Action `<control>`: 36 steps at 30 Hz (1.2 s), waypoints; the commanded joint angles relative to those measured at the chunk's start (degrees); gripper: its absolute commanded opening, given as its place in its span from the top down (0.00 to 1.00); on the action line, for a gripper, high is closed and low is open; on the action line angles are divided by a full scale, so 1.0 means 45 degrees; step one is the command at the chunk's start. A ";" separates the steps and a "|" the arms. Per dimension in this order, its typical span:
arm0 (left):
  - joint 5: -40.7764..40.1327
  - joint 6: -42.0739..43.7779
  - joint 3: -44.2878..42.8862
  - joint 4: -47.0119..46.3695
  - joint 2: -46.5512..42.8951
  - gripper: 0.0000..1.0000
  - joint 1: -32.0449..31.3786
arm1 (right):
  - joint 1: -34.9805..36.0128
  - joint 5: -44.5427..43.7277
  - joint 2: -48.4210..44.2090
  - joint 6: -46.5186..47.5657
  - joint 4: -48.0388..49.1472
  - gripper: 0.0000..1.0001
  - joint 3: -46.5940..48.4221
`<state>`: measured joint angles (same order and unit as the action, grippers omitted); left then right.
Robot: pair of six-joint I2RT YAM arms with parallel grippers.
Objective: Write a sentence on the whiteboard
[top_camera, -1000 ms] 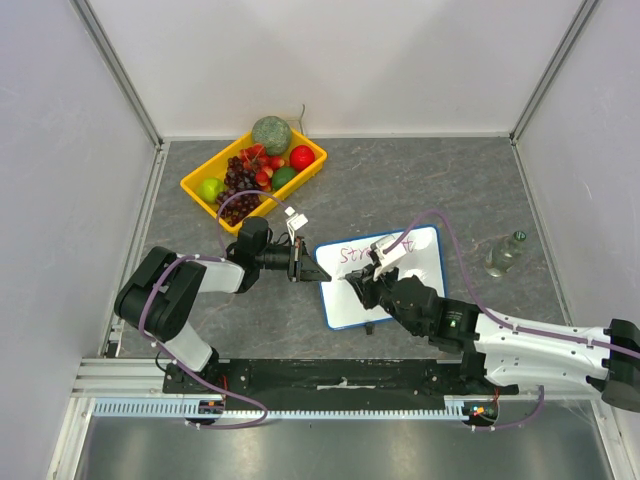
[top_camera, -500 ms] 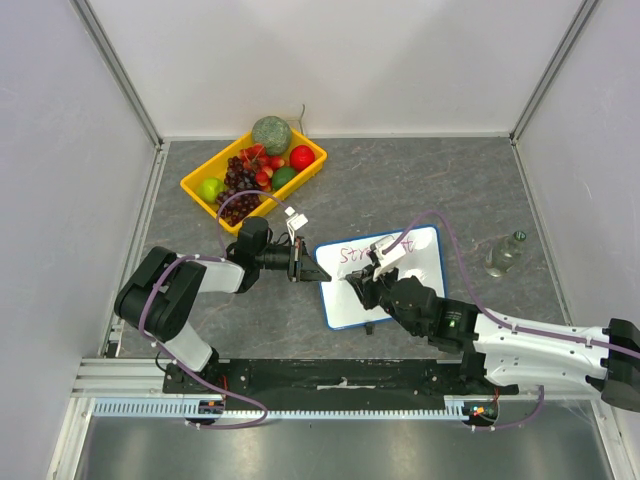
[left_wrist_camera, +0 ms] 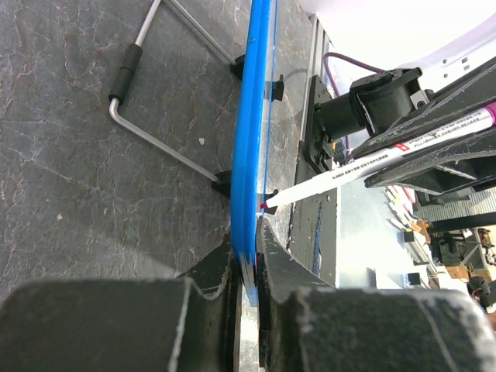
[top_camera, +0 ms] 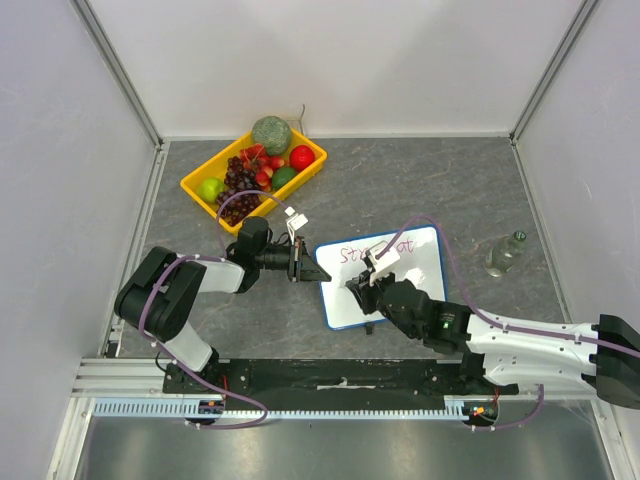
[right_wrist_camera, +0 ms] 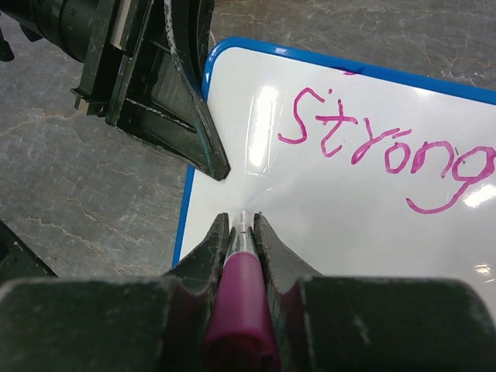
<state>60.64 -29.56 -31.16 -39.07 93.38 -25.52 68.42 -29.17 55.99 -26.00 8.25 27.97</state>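
Note:
The whiteboard (top_camera: 345, 308) is tilted up over the table with a thin blue rim; it also shows in the right wrist view (right_wrist_camera: 364, 232) and edge-on in the left wrist view (left_wrist_camera: 249, 132). The sentence (top_camera: 372, 248) is one pink line, reading "Strong" in the right wrist view (right_wrist_camera: 380, 147), with a further short word in the top view. My left gripper (top_camera: 318, 272) (left_wrist_camera: 246, 260) is shut on the board's left rim. My right gripper (top_camera: 362, 286) (right_wrist_camera: 242, 222) is shut on a pink-capped marker (right_wrist_camera: 242, 310) (left_wrist_camera: 364, 165). Its tip is at the board's left part, below the written line.
A yellow tray (top_camera: 196, 187) of fruit stands at the back left. A small clear bottle (top_camera: 505, 253) stands to the right of the board. The board's wire stand (left_wrist_camera: 155, 116) is folded out behind it. Metal frame posts edge the table.
My right gripper has moved down a little with the marker. The left gripper and board have not moved.

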 commanded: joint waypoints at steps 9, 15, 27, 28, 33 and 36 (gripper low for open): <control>-0.0371 0.0886 0.0107 0.0303 0.0283 0.98 0.0026 | 0.0068 -0.0568 0.0254 -0.0394 0.0589 1.00 -0.0375; -0.0371 0.0886 0.0127 0.0284 0.0283 0.98 0.0045 | 0.0068 -0.1173 0.0196 -0.0394 0.0218 1.00 -0.0316; -0.0371 0.0905 0.0107 0.0284 0.0283 0.98 0.0026 | 0.0049 -0.2190 -0.0332 -0.0238 -0.0388 1.00 -0.0082; -0.0371 0.0886 0.0127 0.0284 0.0303 0.98 0.0026 | 0.0049 -0.2209 -0.0313 -0.0199 -0.0388 1.00 -0.0043; -0.0351 0.0886 0.0127 0.0303 0.0283 0.98 0.0026 | 0.0049 -0.2034 -0.0293 -0.0121 -0.0233 1.00 0.0113; -0.0371 0.0905 0.0107 0.0284 0.0283 0.98 0.0026 | 0.0049 -0.1917 -0.0313 -0.0121 -0.0095 1.00 0.0133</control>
<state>60.60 -29.56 -31.16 -39.05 93.49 -25.50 68.90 -34.72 54.87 -27.46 8.14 27.24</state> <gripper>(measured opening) 0.130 0.173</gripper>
